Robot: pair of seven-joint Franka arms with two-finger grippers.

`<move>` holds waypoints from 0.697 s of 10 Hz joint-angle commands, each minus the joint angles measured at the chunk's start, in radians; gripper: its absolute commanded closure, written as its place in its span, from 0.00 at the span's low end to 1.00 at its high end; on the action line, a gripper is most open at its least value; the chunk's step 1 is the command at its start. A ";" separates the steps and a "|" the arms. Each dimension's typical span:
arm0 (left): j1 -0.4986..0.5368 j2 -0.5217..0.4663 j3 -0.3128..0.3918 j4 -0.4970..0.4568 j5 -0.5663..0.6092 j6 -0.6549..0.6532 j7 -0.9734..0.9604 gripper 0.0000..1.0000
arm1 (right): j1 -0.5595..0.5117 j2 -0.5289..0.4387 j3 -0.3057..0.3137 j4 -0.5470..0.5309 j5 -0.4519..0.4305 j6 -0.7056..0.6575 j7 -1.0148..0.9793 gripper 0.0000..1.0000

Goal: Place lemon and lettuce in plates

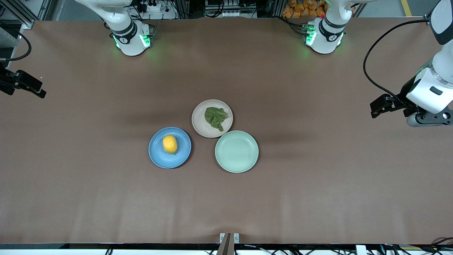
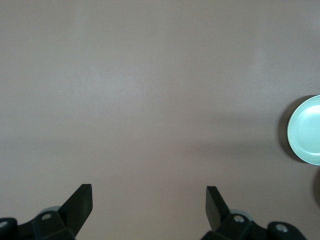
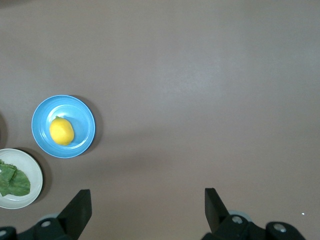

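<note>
A wide counter (image 1: 88, 184) under a plain brown covering fills nearly the whole front view, lit evenly from above with faint soft shadows across its middle. Past its top edge, a strip of grey floor (image 1: 382, 7) shows metal framing (image 1: 21, 10), power strips with tangled black cables (image 1: 152, 7) and a heap of orange packets (image 1: 304, 7), with a yellow line (image 1: 406, 7) painted on the floor. Along the near edge, a small pale bracket (image 1: 229, 238) sits at the middle, and more cables (image 1: 407, 249) run below it.

table (image 1: 106, 198): matt brown | plates (image 1: 157, 156): smooth, glossy | lettuce (image 1: 215, 118): wrinkly
</note>
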 commanded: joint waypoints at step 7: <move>-0.014 0.000 -0.005 0.005 0.018 0.005 0.000 0.00 | -0.017 0.005 0.012 0.010 -0.008 -0.010 0.000 0.00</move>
